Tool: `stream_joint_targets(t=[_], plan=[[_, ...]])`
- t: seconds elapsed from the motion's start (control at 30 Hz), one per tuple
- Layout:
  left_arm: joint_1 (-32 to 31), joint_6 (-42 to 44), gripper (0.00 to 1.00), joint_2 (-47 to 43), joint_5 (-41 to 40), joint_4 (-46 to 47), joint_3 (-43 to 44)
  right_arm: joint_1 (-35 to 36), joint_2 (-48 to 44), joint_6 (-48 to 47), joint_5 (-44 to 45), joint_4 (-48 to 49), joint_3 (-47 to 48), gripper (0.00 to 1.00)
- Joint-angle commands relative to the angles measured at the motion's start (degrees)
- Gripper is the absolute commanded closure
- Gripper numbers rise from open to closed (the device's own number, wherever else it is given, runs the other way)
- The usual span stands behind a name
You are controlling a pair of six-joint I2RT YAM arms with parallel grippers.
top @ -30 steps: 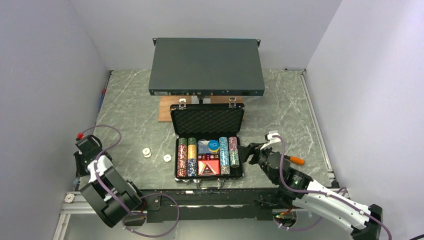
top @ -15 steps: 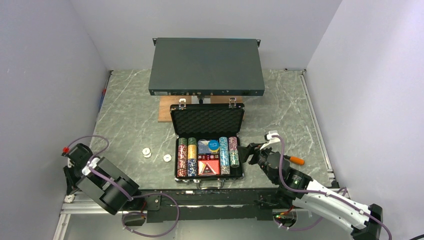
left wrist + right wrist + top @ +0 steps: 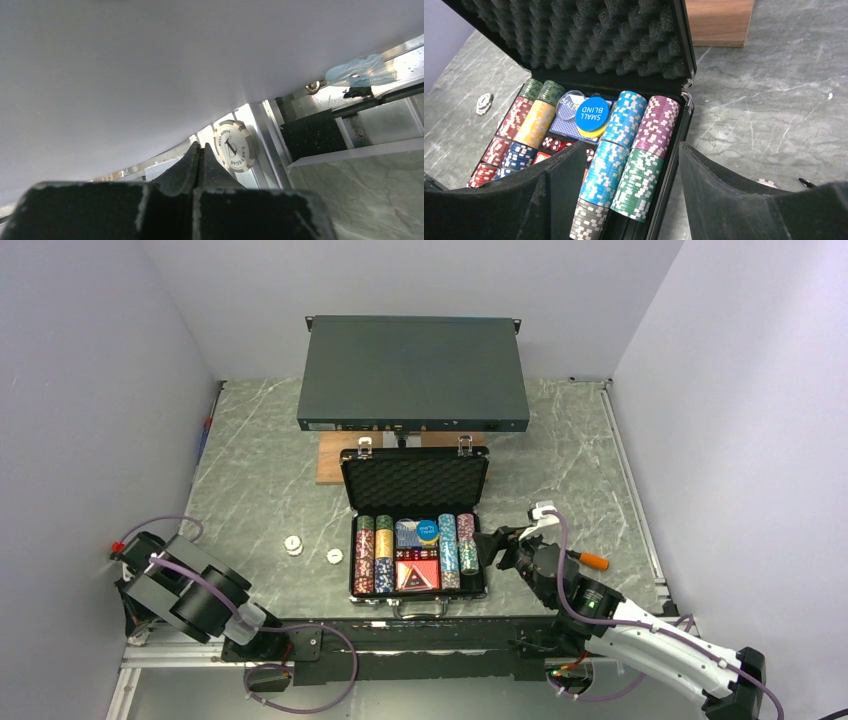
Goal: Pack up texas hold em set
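Marble table [image 3: 560, 460] | briefcase [image 3: 415, 480] lengthwise left-right, handle [image 3: 418, 609] nearside | left hand [image 3: 200, 152] closed, empty | right hand [image 3: 631, 150] spread

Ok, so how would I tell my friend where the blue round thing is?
Find the open black case in the middle of the table, in front of the big grey box. Look between its rows of chips, on the blue cards. It's the only bright blue disc, printed SMALL BLIND, lying over a yellow disc beside a clear one.

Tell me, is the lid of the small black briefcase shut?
No, the small black briefcase stands open, its foam-lined lid raised behind the poker chip rows.
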Motion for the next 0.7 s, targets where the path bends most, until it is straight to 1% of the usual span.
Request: stream_joint_targets(t=[0.0,0.37,0.5,0.67], plan=[[0.8,0.9,1.00,1.4,3.4,4.1,2.6,0.0,0.9,-0.2,-0.6,2.6,-0.1,0.31],[0.9,1.4,1.00,6.7,6.0,3.8,5.9,0.0,2.0,-0.4,-1.0,2.9,0.1,0.31],[0.9,1.7,1.00,7.6,5.4,4.6,5.7,-0.1,2.3,-0.4,-1.1,3.1,0.1,0.31],[0.8,0.7,1.00,9.6,6.1,2.8,6.7,0.0,2.2,-0.5,-1.1,3.0,0.1,0.31]])
